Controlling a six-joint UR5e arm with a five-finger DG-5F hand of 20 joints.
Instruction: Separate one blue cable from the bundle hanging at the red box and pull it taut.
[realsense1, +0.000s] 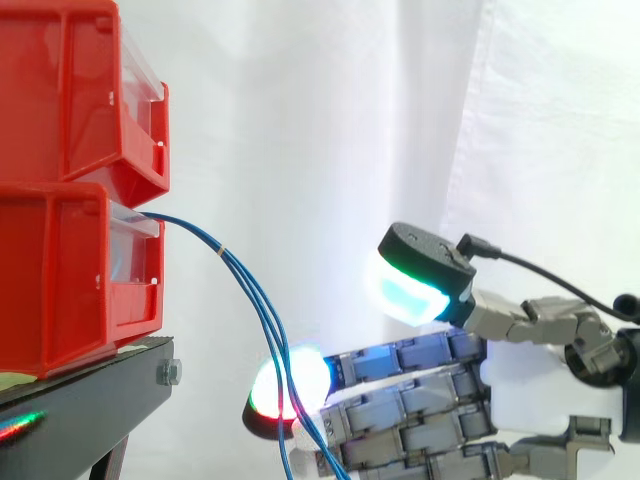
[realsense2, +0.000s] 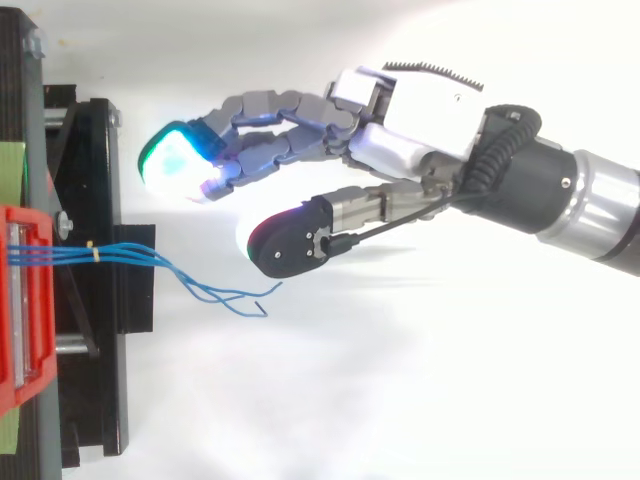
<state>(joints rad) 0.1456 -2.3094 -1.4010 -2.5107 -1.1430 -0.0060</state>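
Note:
A bundle of thin blue cables (realsense1: 255, 290) comes out of the lower red box (realsense1: 60, 270), held together by a small yellow tie (realsense1: 222, 252), and droops down. From above the cables (realsense2: 200, 285) fan out, their loose ends lying free. My hand (realsense2: 420, 120) reaches in from the right, open, with its fingers nearly straight and the thumb (realsense1: 405, 290) spread apart above them. In the side view a glowing fingertip (realsense1: 305, 375) sits just behind the hanging strands. From above, the thumb (realsense2: 290, 240) is close beside the cable ends, and nothing is held.
Two red boxes are stacked, the upper one (realsense1: 70, 90) above the lower, on a black stand (realsense1: 90, 400). The stand (realsense2: 100, 200) and red box front (realsense2: 20, 300) line the left edge from above. A white curtain hangs behind.

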